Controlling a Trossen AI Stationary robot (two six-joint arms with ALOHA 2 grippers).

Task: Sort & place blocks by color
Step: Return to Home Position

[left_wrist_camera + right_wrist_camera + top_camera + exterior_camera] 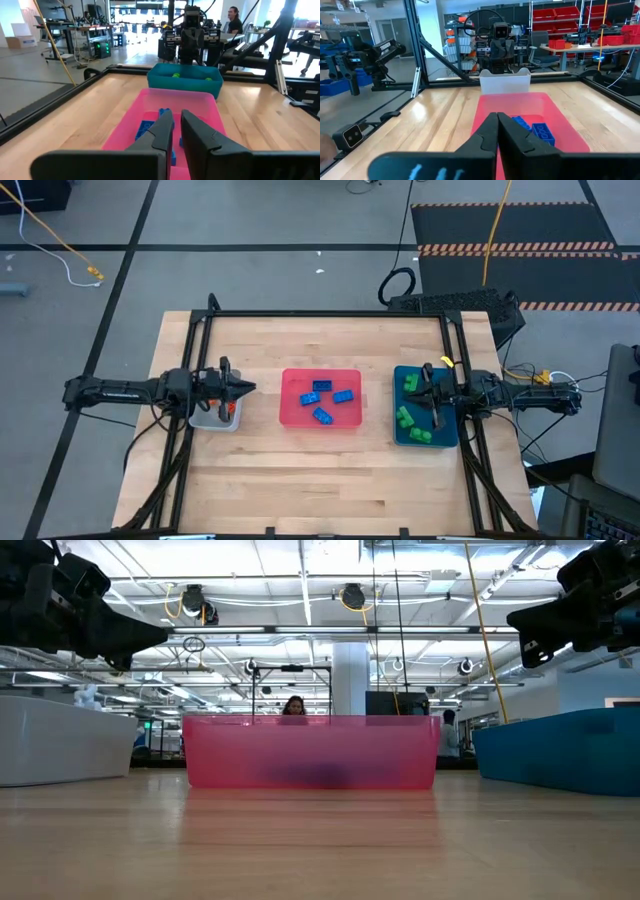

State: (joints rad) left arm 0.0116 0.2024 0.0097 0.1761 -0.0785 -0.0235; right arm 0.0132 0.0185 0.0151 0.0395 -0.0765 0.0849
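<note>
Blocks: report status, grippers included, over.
Left gripper over grey tray, right gripper over teal tray, left jaws slightly open, right jaws shut, both empty. Blue blocks in pink tray, green blocks in teal. Nothing in the way.

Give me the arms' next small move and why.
Probably keep both arms at rest. The blue blocks lie in the pink tray, the green blocks in the teal tray, and no block shows loose on the table. The left gripper hangs over the grey tray, the right gripper over the teal tray, neither holding anything.
</note>
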